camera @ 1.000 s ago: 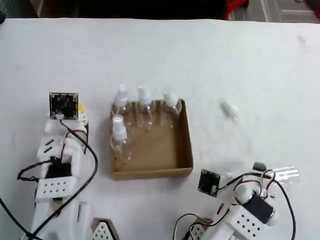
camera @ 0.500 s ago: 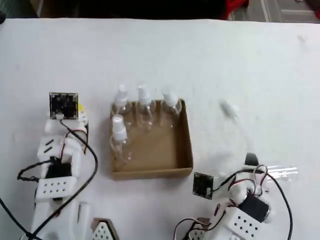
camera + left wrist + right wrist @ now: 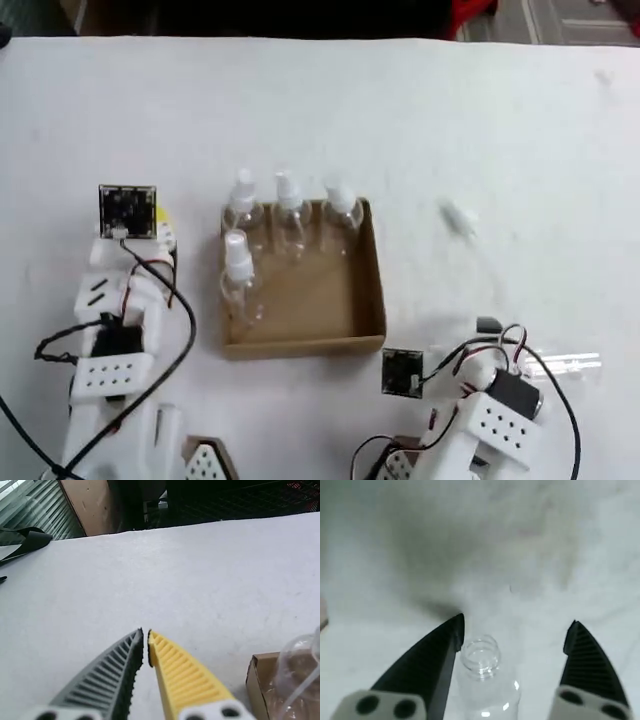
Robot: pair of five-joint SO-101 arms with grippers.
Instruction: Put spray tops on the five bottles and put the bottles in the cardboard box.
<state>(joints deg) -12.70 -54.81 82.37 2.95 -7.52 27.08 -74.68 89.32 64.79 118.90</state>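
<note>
My right gripper (image 3: 516, 621), jaws open, straddles the bottle (image 3: 485, 687): likely light, slick, crushable; grip mid-body; left gripper (image 3: 145, 632) closed.

— Any print or numbers you can read?
— None. The cardboard box (image 3: 256, 682) off to the side of my left gripper (image 3: 145, 632) shows me plain brown walls, and the clear bottle (image 3: 482, 680) between the fingers of my right gripper (image 3: 516, 621) carries no label I can make out.

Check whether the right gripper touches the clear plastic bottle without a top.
Cannot tell. In the right wrist view the open right gripper straddles the clear plastic bottle; one finger borders its neck, contact or gap unclear.
</note>
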